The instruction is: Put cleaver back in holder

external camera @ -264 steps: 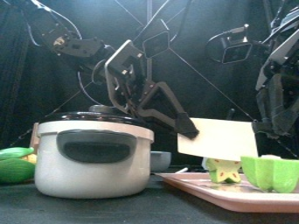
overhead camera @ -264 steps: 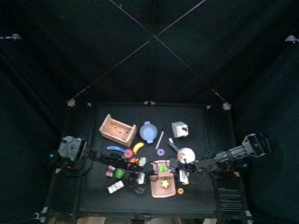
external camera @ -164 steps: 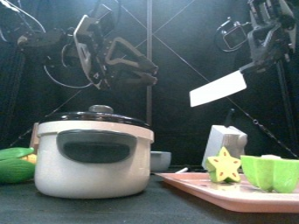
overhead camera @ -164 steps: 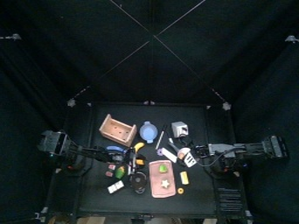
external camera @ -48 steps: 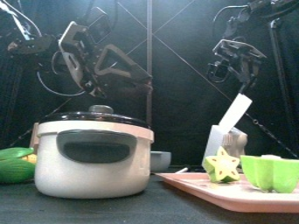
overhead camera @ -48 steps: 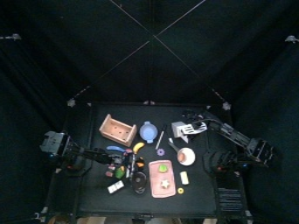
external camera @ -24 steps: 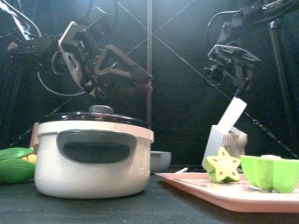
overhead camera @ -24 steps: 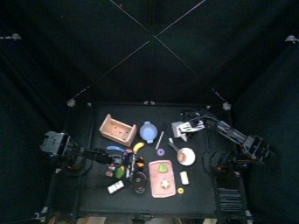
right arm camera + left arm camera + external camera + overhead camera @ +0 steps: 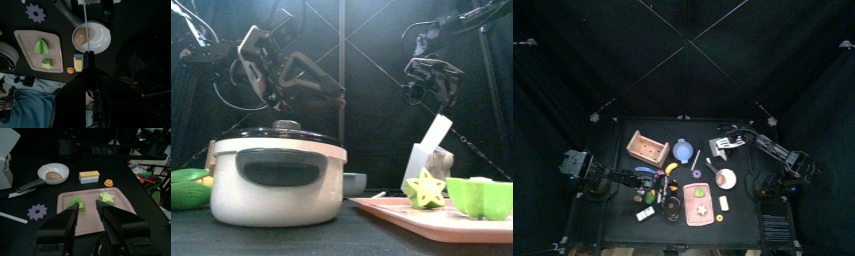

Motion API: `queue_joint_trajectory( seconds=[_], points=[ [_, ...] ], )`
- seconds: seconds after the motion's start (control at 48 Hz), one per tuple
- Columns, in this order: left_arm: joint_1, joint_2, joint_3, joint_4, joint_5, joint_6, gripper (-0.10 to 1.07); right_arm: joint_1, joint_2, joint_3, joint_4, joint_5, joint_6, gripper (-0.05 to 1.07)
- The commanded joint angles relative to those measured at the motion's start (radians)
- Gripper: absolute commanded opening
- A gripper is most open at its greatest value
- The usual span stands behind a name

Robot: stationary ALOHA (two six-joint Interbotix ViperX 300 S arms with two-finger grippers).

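The cleaver [image 9: 437, 131] has a white blade that stands tilted, with its lower end at the top of the light-grey holder [image 9: 425, 163]. The holder stands at the table's back right in the top view [image 9: 719, 149]. My right gripper [image 9: 433, 94] is above it and shut on the cleaver's handle. In the right wrist view the blade [image 9: 87, 30] shows edge-on as a thin white line running out from my right gripper [image 9: 87, 70]. My left gripper [image 9: 87, 212] is open and empty, held to the left of the pink tray [image 9: 63, 223] at the table's front middle.
A big white pot [image 9: 278, 180] with a black lid stands near the front. A white bowl holding a brown egg [image 9: 53, 173], a yellow block [image 9: 89, 176] and a purple gear [image 9: 38, 212] lie around the tray. A tan wooden tray [image 9: 647, 148] is at the back left.
My right arm carried the cleaver from the table's front middle up and back to the holder, turning the blade from flat to nearly upright. The left arm drew back to the left.
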Motion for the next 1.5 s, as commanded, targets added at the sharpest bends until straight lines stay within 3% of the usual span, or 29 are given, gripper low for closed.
queue_joint_trajectory(
  seconds=[0.0,0.292,0.875,1.25,1.479],
  points=[
    [0.002,-0.005,-0.014,0.002,-0.011,0.002,0.75,-0.009,-0.015,-0.032,-0.002,0.000,-0.002,0.49],
    [0.002,-0.003,-0.014,0.002,-0.011,0.002,0.75,-0.009,-0.017,-0.066,-0.002,-0.018,-0.002,0.51],
    [0.002,-0.003,-0.009,0.000,-0.011,0.002,0.75,-0.009,-0.021,-0.052,-0.006,-0.071,0.002,0.71],
    [0.002,-0.002,-0.009,0.000,-0.011,0.002,0.75,-0.011,-0.029,-0.046,-0.006,-0.071,0.000,0.71],
    [0.000,-0.003,-0.008,0.000,-0.011,0.002,0.75,-0.005,-0.087,-0.061,0.017,-0.071,-0.002,0.70]
  ],
)
